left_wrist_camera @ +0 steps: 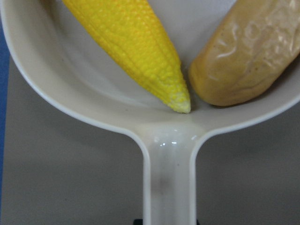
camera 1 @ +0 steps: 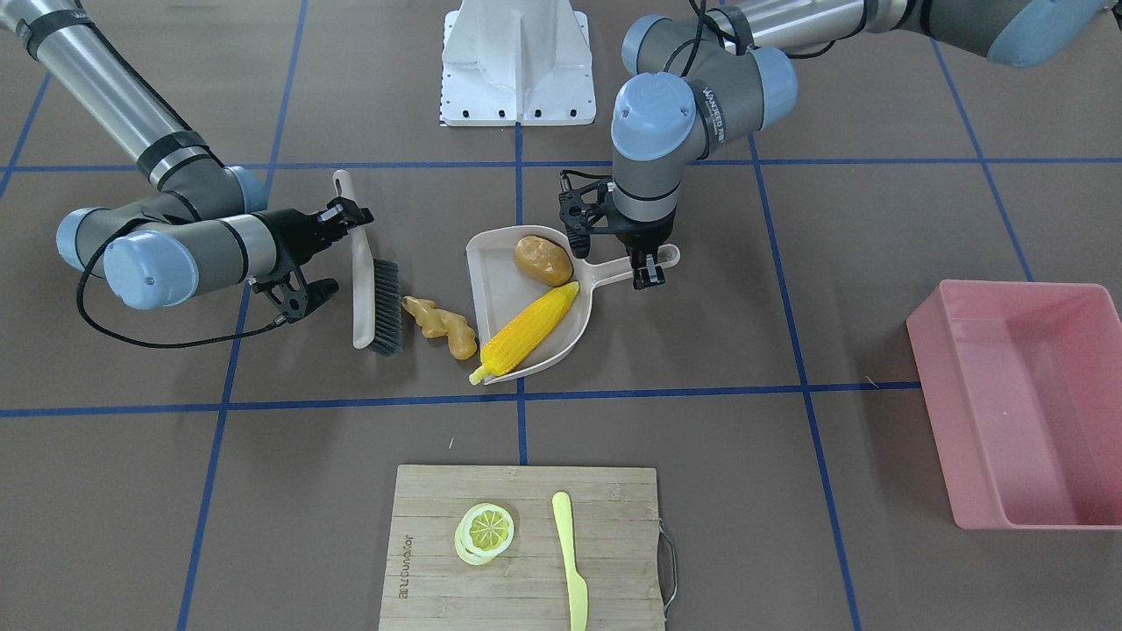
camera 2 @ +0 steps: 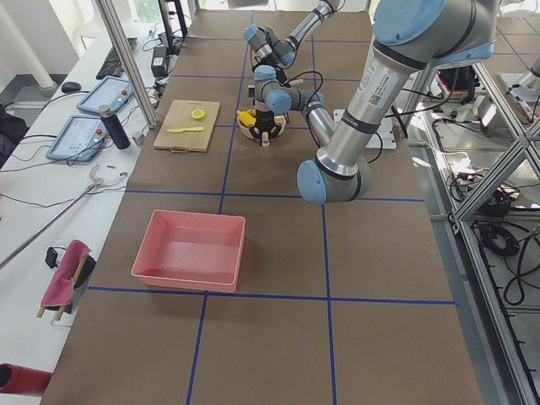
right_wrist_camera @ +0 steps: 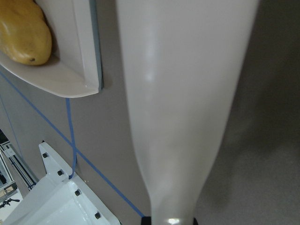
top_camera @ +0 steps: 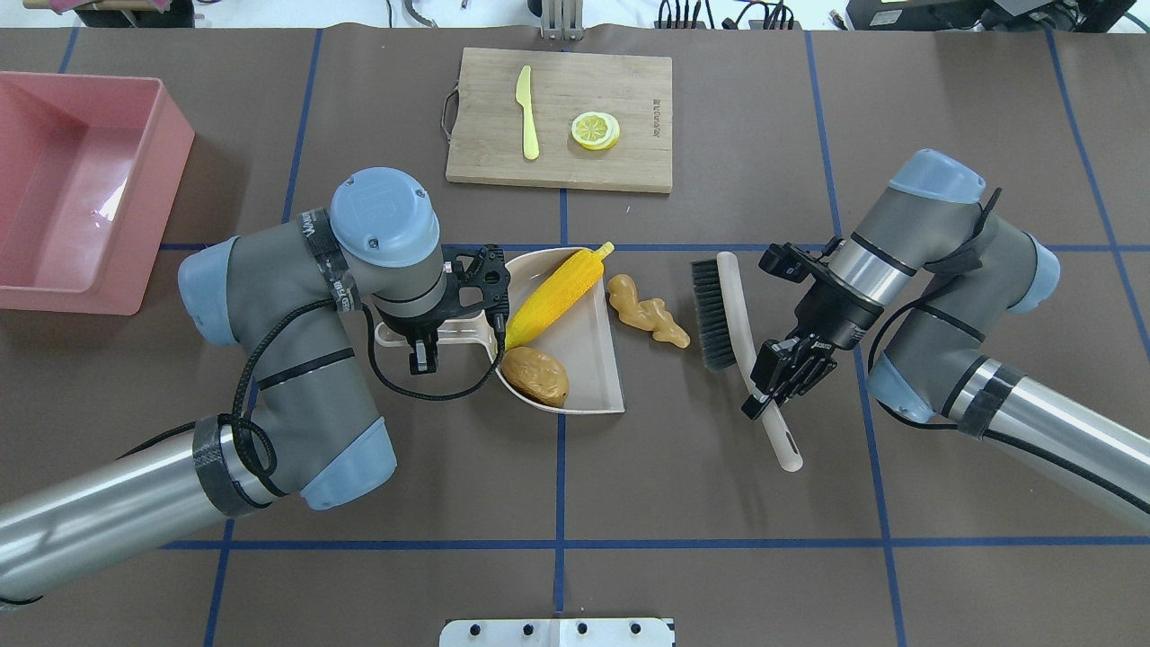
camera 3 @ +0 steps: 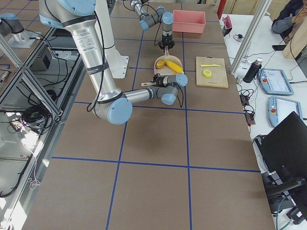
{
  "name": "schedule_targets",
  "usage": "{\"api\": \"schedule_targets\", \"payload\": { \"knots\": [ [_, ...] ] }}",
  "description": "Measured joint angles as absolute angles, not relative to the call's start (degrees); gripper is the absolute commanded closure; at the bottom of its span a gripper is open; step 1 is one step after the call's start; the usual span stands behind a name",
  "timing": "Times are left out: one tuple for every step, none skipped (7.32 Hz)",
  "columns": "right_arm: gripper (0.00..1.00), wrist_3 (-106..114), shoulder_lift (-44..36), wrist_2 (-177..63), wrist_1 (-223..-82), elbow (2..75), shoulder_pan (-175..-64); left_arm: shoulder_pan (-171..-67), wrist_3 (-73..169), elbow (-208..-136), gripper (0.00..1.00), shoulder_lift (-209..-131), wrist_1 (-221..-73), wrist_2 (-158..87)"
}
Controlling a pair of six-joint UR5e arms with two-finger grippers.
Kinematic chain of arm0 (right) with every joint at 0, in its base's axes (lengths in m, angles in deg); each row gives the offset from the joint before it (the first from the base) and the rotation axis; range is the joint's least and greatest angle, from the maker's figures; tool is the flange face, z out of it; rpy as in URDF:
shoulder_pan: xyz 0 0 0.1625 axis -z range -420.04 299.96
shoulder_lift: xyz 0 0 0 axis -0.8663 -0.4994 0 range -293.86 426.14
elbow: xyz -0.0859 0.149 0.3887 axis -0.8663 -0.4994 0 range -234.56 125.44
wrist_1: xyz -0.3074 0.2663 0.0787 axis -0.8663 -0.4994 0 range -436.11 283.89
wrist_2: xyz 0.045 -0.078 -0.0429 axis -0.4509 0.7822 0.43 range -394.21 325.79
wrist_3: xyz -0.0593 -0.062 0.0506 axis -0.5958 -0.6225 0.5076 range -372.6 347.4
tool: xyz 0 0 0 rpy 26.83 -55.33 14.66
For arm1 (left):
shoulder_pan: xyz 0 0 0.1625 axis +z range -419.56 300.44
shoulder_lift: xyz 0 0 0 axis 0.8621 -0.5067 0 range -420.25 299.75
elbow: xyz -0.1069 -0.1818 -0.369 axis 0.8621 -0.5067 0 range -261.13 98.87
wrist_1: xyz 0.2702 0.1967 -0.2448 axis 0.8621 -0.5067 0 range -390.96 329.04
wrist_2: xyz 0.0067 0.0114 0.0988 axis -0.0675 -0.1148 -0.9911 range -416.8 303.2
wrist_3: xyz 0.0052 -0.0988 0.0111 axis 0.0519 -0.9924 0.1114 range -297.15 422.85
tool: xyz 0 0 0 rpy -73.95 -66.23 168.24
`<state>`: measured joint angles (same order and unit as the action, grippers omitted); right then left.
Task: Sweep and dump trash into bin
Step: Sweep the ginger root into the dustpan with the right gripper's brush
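The beige dustpan [top_camera: 588, 377] lies mid-table and holds the yellow corn cob [top_camera: 557, 292] and the brown potato [top_camera: 535, 376]. The corn's end sticks out past the pan's open edge. My left gripper [top_camera: 422, 349] is shut on the dustpan handle [left_wrist_camera: 168, 178]. The tan ginger root [top_camera: 647, 310] lies on the table between the pan's open edge and the brush bristles [top_camera: 714, 314]. My right gripper [top_camera: 759, 400] is shut on the brush handle [right_wrist_camera: 183, 93]. The pink bin [top_camera: 166, 207] stands far to my left and looks empty.
A wooden cutting board [top_camera: 629, 90] at the far edge carries a lemon slice [top_camera: 595, 130] and a yellow-green knife [top_camera: 527, 126]. The white robot base [camera 1: 517, 61] sits at my side of the table. Blue tape lines cross the brown tabletop.
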<state>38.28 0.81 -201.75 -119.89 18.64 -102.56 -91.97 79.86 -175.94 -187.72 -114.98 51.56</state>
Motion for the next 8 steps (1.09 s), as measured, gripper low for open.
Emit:
{"api": "schedule_targets", "payload": {
  "knots": [
    [1.00, 38.59, 2.46, -201.39, -120.23, 17.58, -102.04, -92.04, 79.87, -175.92, 1.00, -187.71, -114.98, 51.57],
    [1.00, 38.85, 3.81, -200.91, -120.96, 16.99, -101.46, -92.11, 79.89, -175.89, 1.00, -187.70, -114.98, 51.57],
    [1.00, 39.02, 5.22, -200.48, -122.49, 16.75, -100.80, -92.17, 79.90, -175.89, 1.00, -187.69, -114.96, 51.55],
    [1.00, 39.27, 6.86, -200.11, -124.51, 16.68, -100.11, -92.21, 79.90, -175.88, 1.00, -187.69, -114.93, 51.54],
    [1.00, 40.02, 8.27, -199.50, -125.88, 16.69, -99.49, -92.23, 79.90, -175.88, 1.00, -187.69, -114.91, 51.55],
    [1.00, 41.45, 9.46, -198.62, -126.45, 16.78, -98.76, -92.27, 79.92, -175.88, 1.00, -187.69, -114.90, 51.56],
    [1.00, 43.08, 10.47, -197.72, -126.63, 16.88, -97.98, -92.31, 79.96, -175.88, 1.00, -187.69, -114.88, 51.56],
    [1.00, 45.01, 11.49, -196.83, -126.63, 17.01, -97.10, -92.32, 79.94, -175.85, 1.00, -187.69, -114.86, 51.54]
  ]
}}
